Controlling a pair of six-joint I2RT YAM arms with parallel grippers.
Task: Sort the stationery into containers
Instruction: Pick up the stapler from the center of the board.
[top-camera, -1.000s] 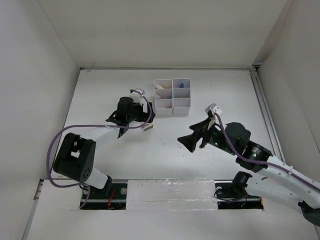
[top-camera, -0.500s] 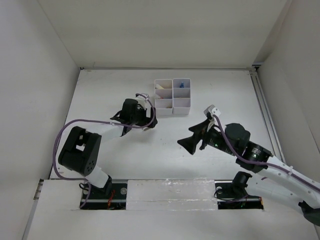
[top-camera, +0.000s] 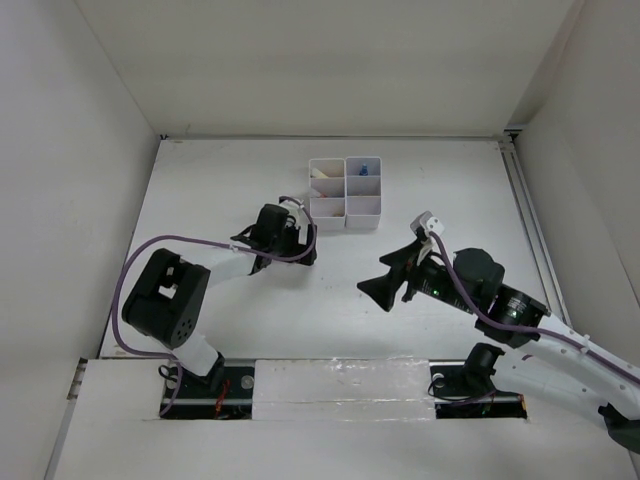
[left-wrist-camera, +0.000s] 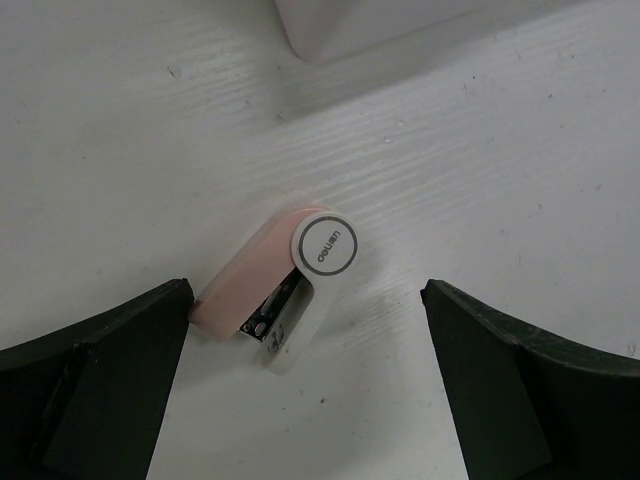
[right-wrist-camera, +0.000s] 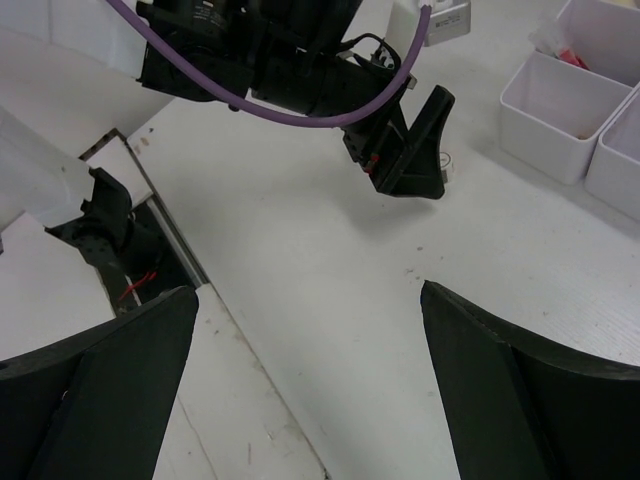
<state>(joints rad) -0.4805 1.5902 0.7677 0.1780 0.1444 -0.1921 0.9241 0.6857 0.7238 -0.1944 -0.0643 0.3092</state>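
Observation:
A small pink-and-white stapler (left-wrist-camera: 275, 290) lies flat on the white table between the fingers of my left gripper (left-wrist-camera: 305, 288), which is open; its pink end is almost against the left finger (left-wrist-camera: 110, 380). In the top view my left gripper (top-camera: 298, 245) hangs low just left of the containers (top-camera: 346, 207) and covers the stapler. The white compartment block holds a white item (top-camera: 320, 173) and a blue-capped one (top-camera: 364, 170). My right gripper (top-camera: 372, 275) stands open over bare table right of centre, nothing between its fingers (right-wrist-camera: 110, 390).
The right wrist view shows the left arm's gripper (right-wrist-camera: 405, 145) ahead with its purple cable (right-wrist-camera: 300, 110), and the containers (right-wrist-camera: 555, 115) at the upper right. The table's near edge and the arm mount (right-wrist-camera: 105, 225) lie to the left.
My left gripper has swung right and a little nearer, settling low over the stapler beside the containers. The right arm has barely shifted.

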